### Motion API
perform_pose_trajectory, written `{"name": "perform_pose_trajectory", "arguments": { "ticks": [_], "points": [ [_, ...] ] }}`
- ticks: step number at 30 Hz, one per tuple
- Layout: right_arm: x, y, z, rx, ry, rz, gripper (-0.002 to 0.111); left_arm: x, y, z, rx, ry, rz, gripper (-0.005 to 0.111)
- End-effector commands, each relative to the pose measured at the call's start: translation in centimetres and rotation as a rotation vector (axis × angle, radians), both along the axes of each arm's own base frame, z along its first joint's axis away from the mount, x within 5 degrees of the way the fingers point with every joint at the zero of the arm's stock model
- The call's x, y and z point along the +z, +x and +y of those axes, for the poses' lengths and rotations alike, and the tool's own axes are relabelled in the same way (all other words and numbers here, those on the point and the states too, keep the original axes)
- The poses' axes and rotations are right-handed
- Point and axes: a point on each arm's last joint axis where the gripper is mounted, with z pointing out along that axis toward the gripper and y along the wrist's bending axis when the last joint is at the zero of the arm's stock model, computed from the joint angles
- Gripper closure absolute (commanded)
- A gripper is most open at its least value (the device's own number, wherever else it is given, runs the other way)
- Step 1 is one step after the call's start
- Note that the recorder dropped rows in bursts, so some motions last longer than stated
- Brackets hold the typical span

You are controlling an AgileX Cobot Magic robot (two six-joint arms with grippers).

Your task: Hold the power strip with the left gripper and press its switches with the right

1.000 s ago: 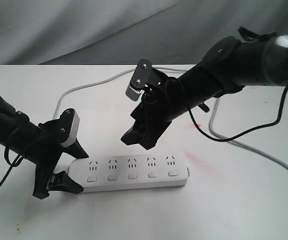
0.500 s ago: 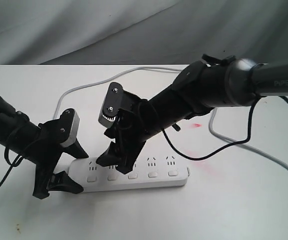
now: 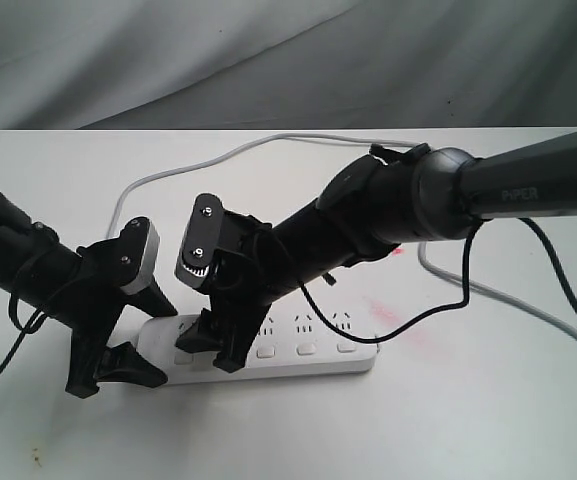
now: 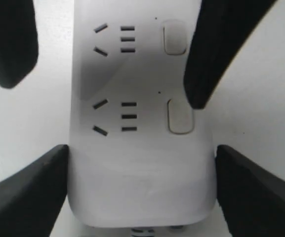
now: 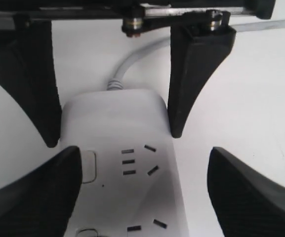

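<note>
The white power strip (image 3: 313, 335) lies flat on the table, and its grey cord (image 3: 168, 176) runs off from the left end. My left gripper (image 3: 158, 343) is shut on that end, with a finger pressed against each long side (image 4: 28, 195). My right gripper (image 3: 211, 350) is open and low over the strip's left part. One of its fingers (image 4: 216, 54) has its tip at the edge of the first switch (image 4: 180, 117). In the right wrist view that finger (image 5: 33, 197) covers part of the same switch (image 5: 89, 167). Three other switches (image 3: 306, 349) show to the right.
The grey cord loops round behind the arms and comes down the right side of the table (image 3: 528, 310). A thin black cable (image 3: 418, 312) hangs from the right arm just above the strip. A reddish smear (image 3: 393, 318) marks the white tabletop.
My right gripper has come down and to the left, from above the strip's middle to its left-end switches. The left gripper and the strip have not moved.
</note>
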Motion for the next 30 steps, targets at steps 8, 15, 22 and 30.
{"name": "perform_pose_trajectory", "arguments": {
  "ticks": [8,15,22,30],
  "points": [
    [0.0,-0.1,1.0,-0.012,0.025,-0.042,0.042,0.1,0.1,-0.2,-0.005,-0.005,-0.006,0.064],
    [-1.3,-0.1,1.0,-0.021,0.008,-0.017,0.042,0.1,0.1,-0.2,-0.005,-0.005,-0.006,0.064],
    [-1.4,0.0,1.0,-0.026,0.005,-0.022,0.042,0.1,0.1,-0.2,-0.005,-0.005,-0.006,0.064],
    [-2.5,0.0,0.9,-0.026,-0.027,-0.001,0.042,0.1,0.1,-0.2,-0.005,-0.005,-0.006,0.064]
  ]
}}
